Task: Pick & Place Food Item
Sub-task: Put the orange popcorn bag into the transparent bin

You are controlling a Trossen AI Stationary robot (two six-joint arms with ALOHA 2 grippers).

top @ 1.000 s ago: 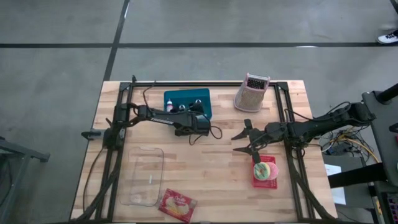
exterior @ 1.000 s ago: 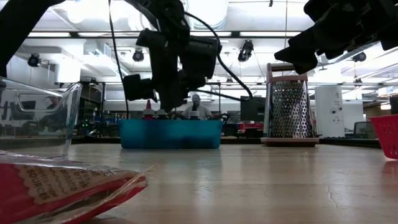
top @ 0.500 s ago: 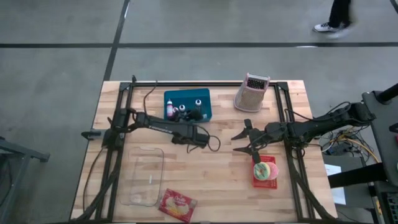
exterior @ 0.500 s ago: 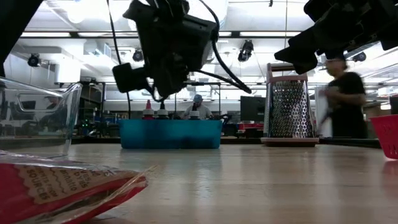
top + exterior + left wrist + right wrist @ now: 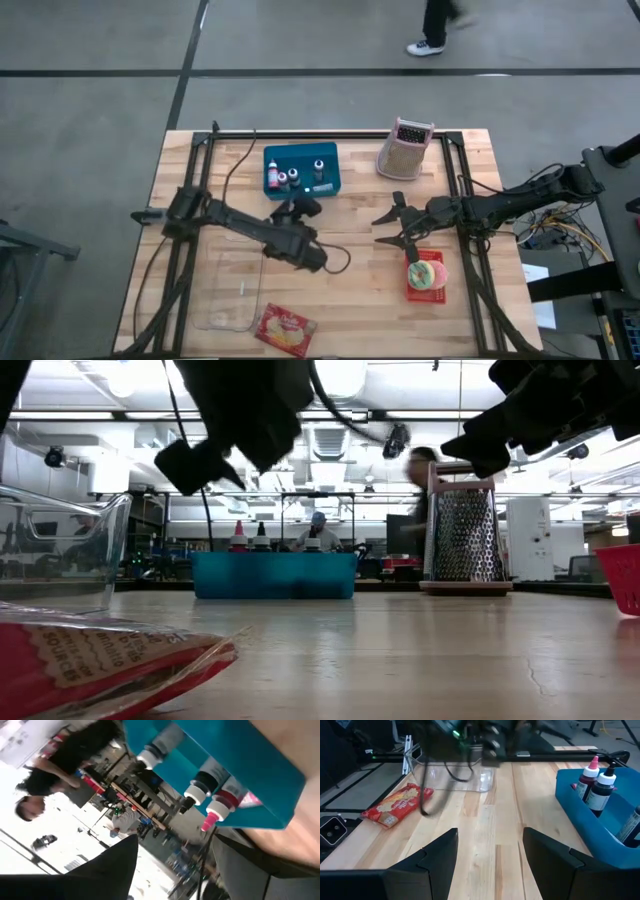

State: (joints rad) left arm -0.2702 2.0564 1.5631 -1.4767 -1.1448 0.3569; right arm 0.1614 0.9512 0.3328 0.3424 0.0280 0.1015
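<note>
Left arm has swung away from the blue bin [image 5: 301,167] toward the table's front; left gripper [image 5: 313,258] now sits over the middle of the table, just in front of the bin. Fingers spread, nothing between them. Person [image 5: 436,24] walking behind the table has moved further left across the floor.

Right gripper [image 5: 388,229] unchanged, hovering right of centre just beside the red basket [image 5: 426,276], jaws wide, empty.

Red snack packet [image 5: 285,329] lies flat at the front edge, just beside the dish's near corner, untouched. Small bottles [image 5: 284,178] stand in the bin. Metal grater [image 5: 404,147] upright at the back edge, right of the bin. Basket holds round food pieces.
</note>
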